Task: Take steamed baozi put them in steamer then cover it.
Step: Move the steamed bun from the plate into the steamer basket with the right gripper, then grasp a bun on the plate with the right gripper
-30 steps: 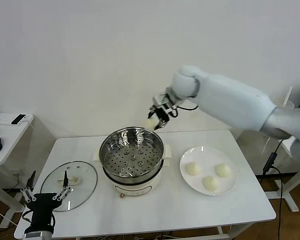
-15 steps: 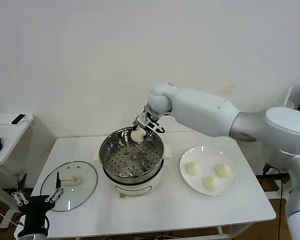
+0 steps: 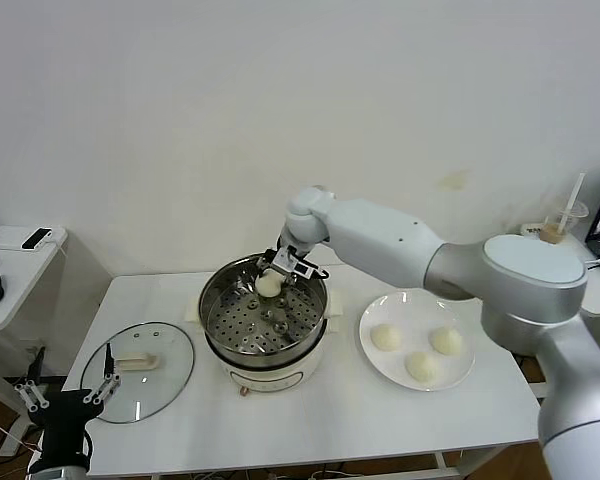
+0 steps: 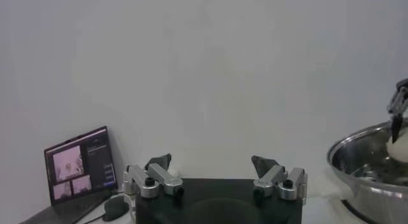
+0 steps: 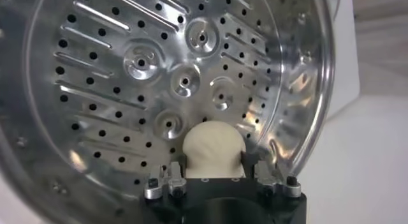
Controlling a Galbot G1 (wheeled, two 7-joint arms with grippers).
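Reaching over the far rim of the steamer (image 3: pixel 264 318), the right gripper (image 3: pixel 277 273) is pinching one bun (image 3: pixel 269 285) between its fingers, low inside the pot at the back of the perforated tray (image 5: pixel 166 85). In the right wrist view the bun (image 5: pixel 213 149) is sitting squeezed between the two fingers (image 5: pixel 173 174), just above the holed metal floor; whether it is touching the tray cannot be told.

Three more buns (image 3: pixel 420 350) are lying on the white plate (image 3: pixel 460 378) to the right of the steamer, apart from one another. The glass lid (image 3: pixel 138 370) is resting flat on the white table (image 3: pixel 320 420) to the left of the steamer, its cream handle (image 3: pixel 135 361) facing up.

The left gripper (image 3: pixel 65 400) is held well up beside the table's near left corner, its fingers spread wide and gripping nothing; the left wrist view is showing those fingers (image 4: pixel 153 177) apart, with the steamer's rim (image 4: pixel 357 149) well off to one side.
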